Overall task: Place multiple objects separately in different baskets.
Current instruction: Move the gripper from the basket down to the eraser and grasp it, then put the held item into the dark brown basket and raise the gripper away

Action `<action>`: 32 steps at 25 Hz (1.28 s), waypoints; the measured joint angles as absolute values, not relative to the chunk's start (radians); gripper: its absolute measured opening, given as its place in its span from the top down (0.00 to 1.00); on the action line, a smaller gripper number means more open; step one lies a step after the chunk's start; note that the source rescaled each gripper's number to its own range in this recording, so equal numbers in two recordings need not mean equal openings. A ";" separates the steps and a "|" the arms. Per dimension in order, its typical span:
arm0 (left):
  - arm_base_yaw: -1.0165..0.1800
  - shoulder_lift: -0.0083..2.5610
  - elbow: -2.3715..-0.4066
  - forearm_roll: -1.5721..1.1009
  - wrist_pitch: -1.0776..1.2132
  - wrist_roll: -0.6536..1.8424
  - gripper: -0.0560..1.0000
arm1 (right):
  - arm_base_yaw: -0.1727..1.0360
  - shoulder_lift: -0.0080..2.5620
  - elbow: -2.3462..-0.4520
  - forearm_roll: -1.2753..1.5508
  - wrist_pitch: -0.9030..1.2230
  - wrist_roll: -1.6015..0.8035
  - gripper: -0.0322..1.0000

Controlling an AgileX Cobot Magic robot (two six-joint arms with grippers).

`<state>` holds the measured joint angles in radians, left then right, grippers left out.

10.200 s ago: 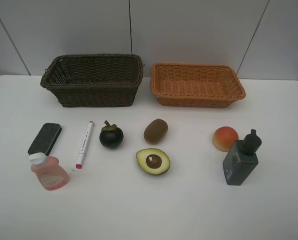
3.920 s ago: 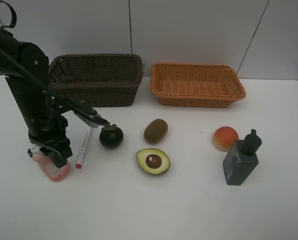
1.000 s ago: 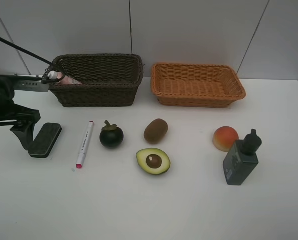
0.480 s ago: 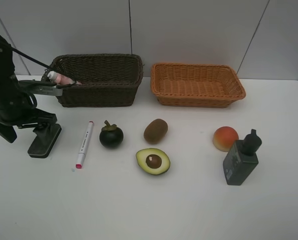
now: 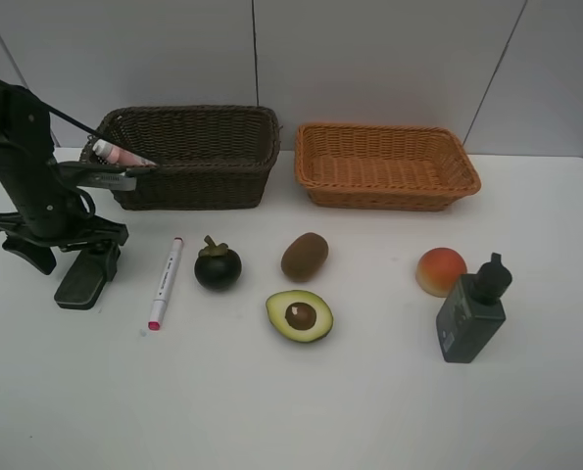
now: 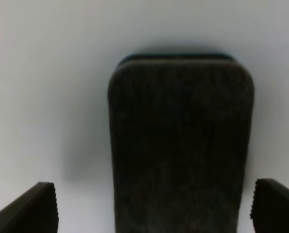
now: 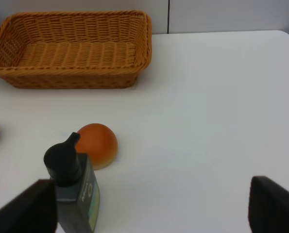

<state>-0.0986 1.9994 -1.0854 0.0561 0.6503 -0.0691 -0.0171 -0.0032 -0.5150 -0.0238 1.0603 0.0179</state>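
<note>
Only two things carry print: the dark pump bottle has a greenish label and the white marker a line of lettering, both too small to read. Everything sits on a plain white table before a pale panelled wall.

The left gripper is spread, straddling the black eraser without pinching it. The pink bottle lies in the dark brown basket, beside the orange-tan basket. Mangosteen, kiwi, avocado half and peach lie apart. The right gripper is spread wide, holding nothing.
</note>
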 joint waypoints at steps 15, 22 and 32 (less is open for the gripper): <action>-0.099 1.999 -1.102 0.056 0.683 -0.069 0.49 | -0.017 -0.003 -0.515 -0.024 1.060 0.018 0.00; -0.099 1.997 -1.205 0.049 0.810 -0.069 0.49 | -0.017 -0.003 -0.515 -0.024 1.060 0.018 0.00; -0.100 1.957 -1.522 -0.145 0.975 0.000 0.49 | -0.017 -0.003 -0.515 -0.024 1.060 0.018 0.00</action>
